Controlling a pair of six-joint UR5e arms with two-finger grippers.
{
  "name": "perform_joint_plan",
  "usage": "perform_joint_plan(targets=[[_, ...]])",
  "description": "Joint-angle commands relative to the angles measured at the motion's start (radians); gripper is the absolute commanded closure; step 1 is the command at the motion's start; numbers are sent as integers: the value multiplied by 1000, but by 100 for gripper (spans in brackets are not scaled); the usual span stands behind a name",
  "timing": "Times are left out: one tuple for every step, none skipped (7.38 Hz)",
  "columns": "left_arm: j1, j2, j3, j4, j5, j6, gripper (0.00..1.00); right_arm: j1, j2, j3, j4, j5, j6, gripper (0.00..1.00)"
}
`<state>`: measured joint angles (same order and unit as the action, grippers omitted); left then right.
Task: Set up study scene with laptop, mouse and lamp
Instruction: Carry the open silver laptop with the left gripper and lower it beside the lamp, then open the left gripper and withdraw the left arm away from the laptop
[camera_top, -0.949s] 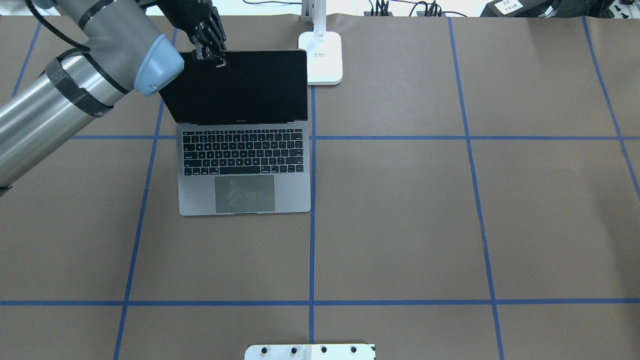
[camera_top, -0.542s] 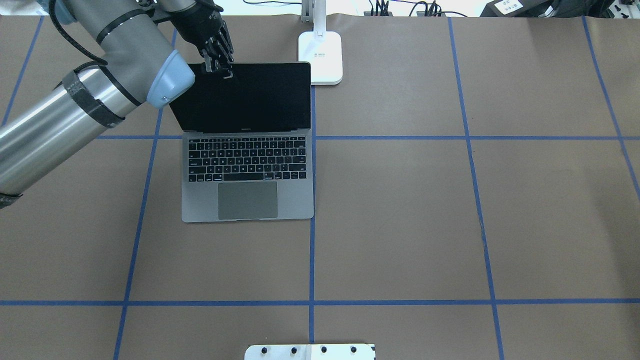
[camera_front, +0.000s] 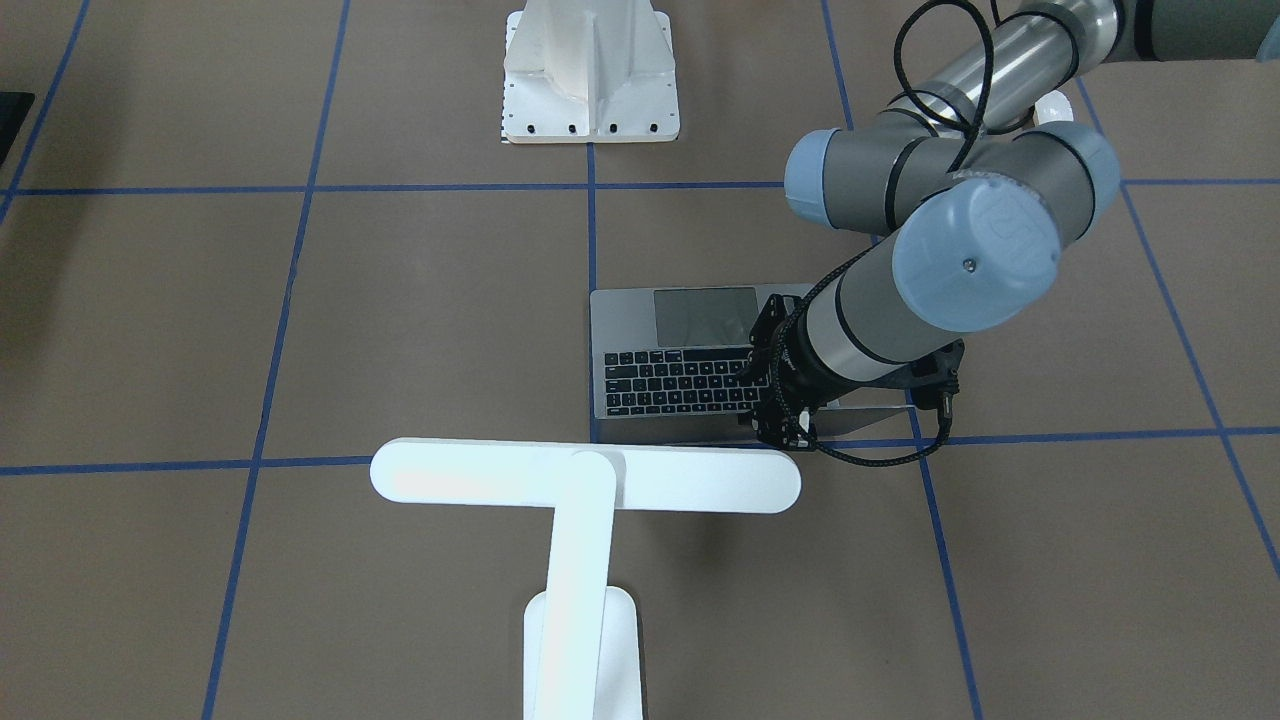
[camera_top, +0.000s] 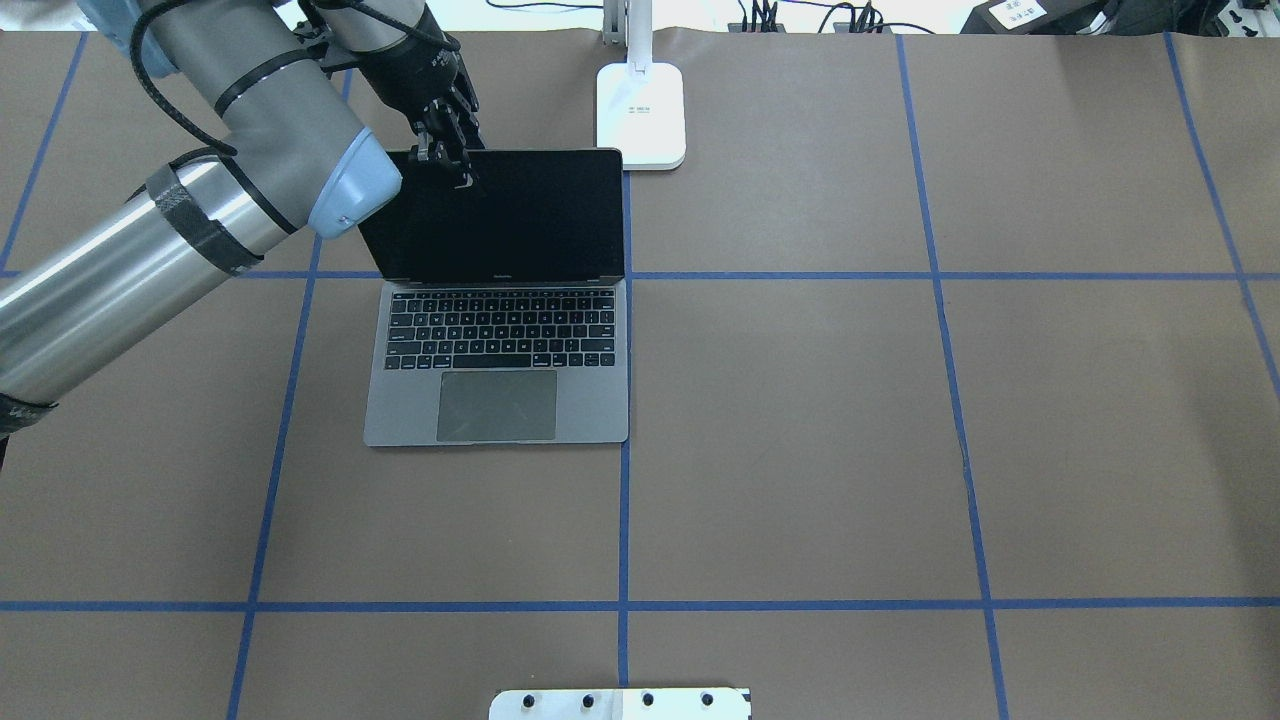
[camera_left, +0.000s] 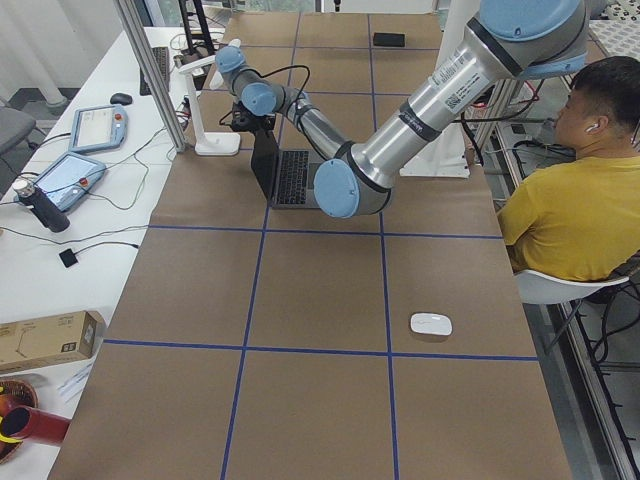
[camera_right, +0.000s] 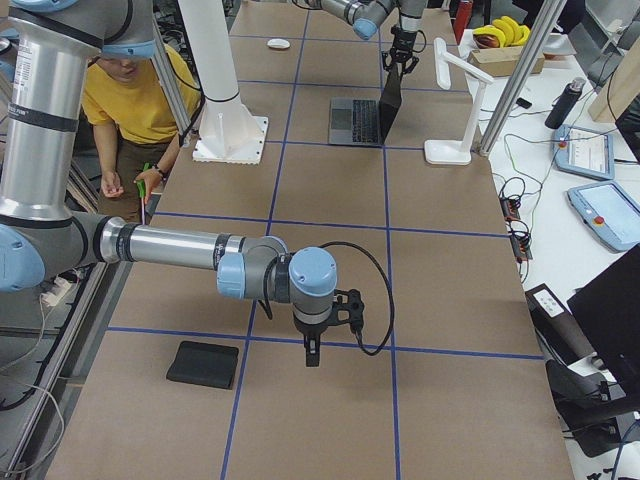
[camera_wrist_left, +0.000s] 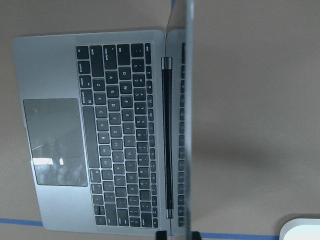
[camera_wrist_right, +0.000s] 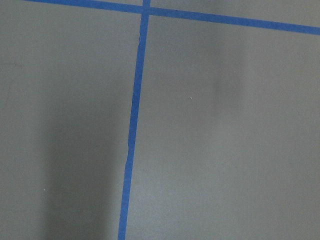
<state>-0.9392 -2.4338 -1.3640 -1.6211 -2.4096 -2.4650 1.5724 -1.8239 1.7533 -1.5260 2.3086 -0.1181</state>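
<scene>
The laptop (camera_top: 500, 340) lies open left of the table's centre, its dark lid standing nearly upright. My left gripper (camera_top: 448, 168) is opening at the lid's top edge; in the left wrist view its fingertips (camera_wrist_left: 161, 235) sit on either side of the thin lid. The lamp (camera_top: 641, 115) stands just beyond the laptop's right corner, its T-shaped head (camera_front: 585, 478) over the table. The mouse (camera_left: 431, 324) lies far to the left near the robot's edge. My right gripper (camera_right: 310, 352) hangs over bare paper at the table's right end; I cannot tell whether it is open.
A white ribbed pedestal (camera_front: 590, 80) stands at the robot's edge, centre. A flat black mat (camera_right: 203, 364) lies near the right end. A seated person in yellow (camera_left: 580, 200) is beside the table on the robot's side. Blue tape lines (camera_top: 623, 520) grid the brown paper.
My left gripper has drawn the lid's top edge toward the robot, so the lid stands more upright. The laptop's base has slid slightly toward the robot and right.
</scene>
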Motion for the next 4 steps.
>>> perform_joint_plan(targets=[[-10, 1, -33, 0, 3, 4, 0, 0, 0, 2, 1, 0, 0, 0], [-35, 1, -74, 1, 1, 6, 0, 0, 2, 2, 3, 2, 0, 0], [-59, 45, -146, 6, -3, 8, 0, 0, 2, 2, 4, 2, 0, 0], [-67, 144, -278, 1, 4, 23, 0, 0, 6, 8, 4, 3, 0, 0]])
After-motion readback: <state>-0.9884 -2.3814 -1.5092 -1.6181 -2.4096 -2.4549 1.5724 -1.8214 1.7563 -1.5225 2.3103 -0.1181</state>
